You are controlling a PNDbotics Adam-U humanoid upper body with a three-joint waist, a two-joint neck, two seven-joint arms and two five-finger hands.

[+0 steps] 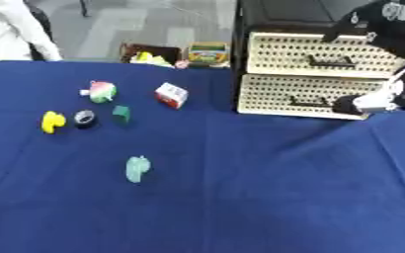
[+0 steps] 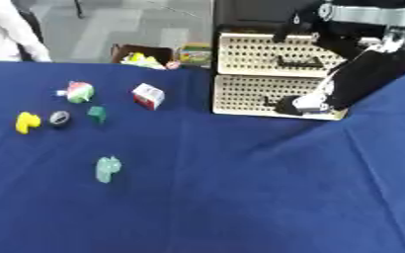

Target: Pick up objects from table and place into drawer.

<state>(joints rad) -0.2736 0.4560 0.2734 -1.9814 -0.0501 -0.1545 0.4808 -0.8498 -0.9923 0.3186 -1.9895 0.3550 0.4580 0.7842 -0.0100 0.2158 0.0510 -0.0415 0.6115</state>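
On the blue-cloth-covered surface (image 1: 240,197), a cream perforated drawer cabinet with a black frame (image 1: 314,74) stands at the far right and serves as the landmark. Against the lower drawer front (image 1: 301,94), at its right end, sits the robot's black right hand (image 2: 297,105); whether its fingers are curled or straight cannot be told. The arm (image 2: 366,64) rises from it across the upper drawer (image 2: 275,57). Both drawers appear shut.

Just left of the cabinet lies a red-and-white cube-shaped box (image 1: 171,95). Further left is a round pink-and-green toy (image 1: 101,91), and nearer than that a small dark green block (image 1: 120,113), a grey-and-black ring (image 1: 84,118) and a yellow toy (image 1: 53,121), in a row. Well in front of these, apart from the cabinet, rests a pale green toy (image 1: 137,169). Behind the surface, left of the cabinet, stands a brown box (image 1: 150,53) with yellow things inside.
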